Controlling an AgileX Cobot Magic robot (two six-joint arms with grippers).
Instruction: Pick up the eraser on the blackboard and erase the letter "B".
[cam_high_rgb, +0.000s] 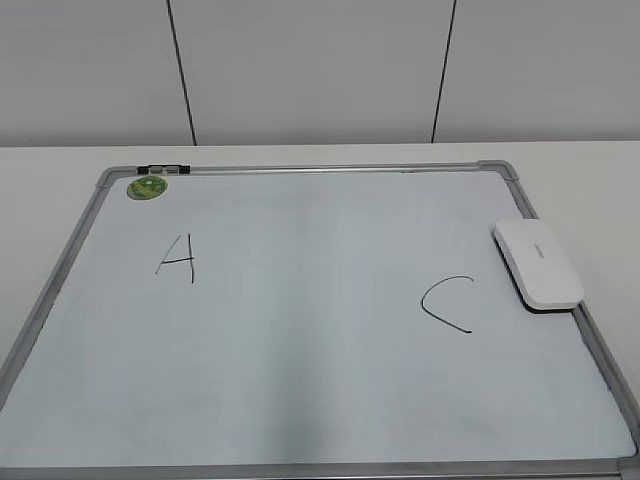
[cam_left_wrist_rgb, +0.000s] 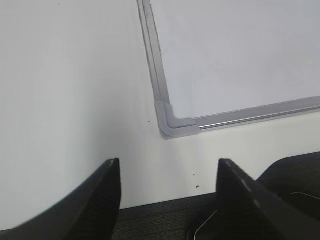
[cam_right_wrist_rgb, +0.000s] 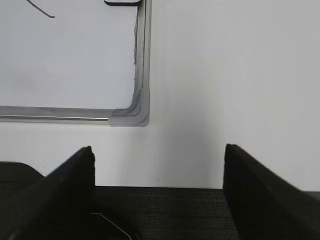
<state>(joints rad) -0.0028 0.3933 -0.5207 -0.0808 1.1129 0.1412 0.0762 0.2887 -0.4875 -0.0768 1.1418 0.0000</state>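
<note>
The blackboard (cam_high_rgb: 300, 400) is a white board with a silver-grey frame lying flat on the table. The white eraser (cam_high_rgb: 537, 264) rests on its right edge, next to the "C" (cam_high_rgb: 447, 303). An "A" (cam_high_rgb: 178, 258) is at the left. No letter "B" shows between them; that area is blank. No gripper appears in the exterior view. My left gripper (cam_left_wrist_rgb: 167, 170) is open and empty over the table's front edge near the board's left front corner (cam_left_wrist_rgb: 172, 125). My right gripper (cam_right_wrist_rgb: 159, 155) is open and empty near the right front corner (cam_right_wrist_rgb: 135, 117); the eraser's dark edge (cam_right_wrist_rgb: 121, 2) shows at the top.
A small round green magnet (cam_high_rgb: 147, 187) sits at the board's far left corner, beside a small black-and-silver clip (cam_high_rgb: 163, 169) on the frame. A white wall with dark seams stands behind the table. Dark floor lies below the table's front edge (cam_left_wrist_rgb: 165, 220).
</note>
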